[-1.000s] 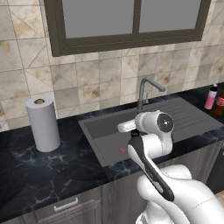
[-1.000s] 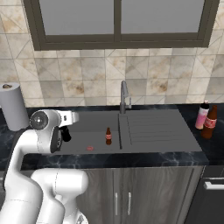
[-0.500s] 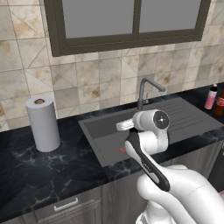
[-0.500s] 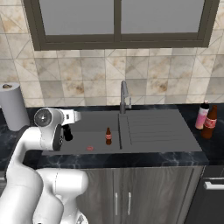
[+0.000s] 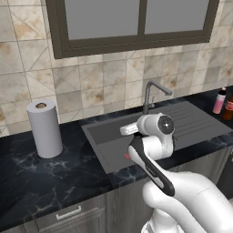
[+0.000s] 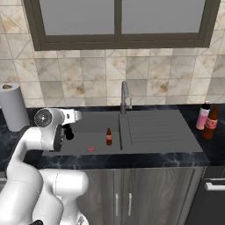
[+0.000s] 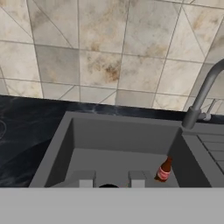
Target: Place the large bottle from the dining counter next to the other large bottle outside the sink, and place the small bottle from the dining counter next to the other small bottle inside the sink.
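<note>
A small brown bottle (image 6: 108,136) with a red label stands upright inside the grey sink (image 6: 88,127), close to its right wall; the hand view has the same bottle (image 7: 164,170) at lower right. My gripper (image 6: 68,132) hangs over the basin's left part, with a small dark bottle between its fingertips (image 7: 86,178), well left of the other small bottle. On the counter right of the sink, the pink bottle with a dark cap (image 6: 202,115) and the dark brown red-labelled bottle (image 6: 211,123) stand side by side. From the left base camera, the pink bottle (image 5: 220,101) and brown bottle (image 5: 229,107) sit at the right edge.
A curved metal faucet (image 6: 124,94) rises behind the sink's middle. A ribbed draining board (image 6: 154,127) lies right of the basin. A paper towel roll (image 6: 13,105) stands on the black counter at the left. A small red spot (image 6: 90,148) marks the basin floor.
The hand has shifted slightly over the basin's left part. None of the bottles but the held one has moved.
</note>
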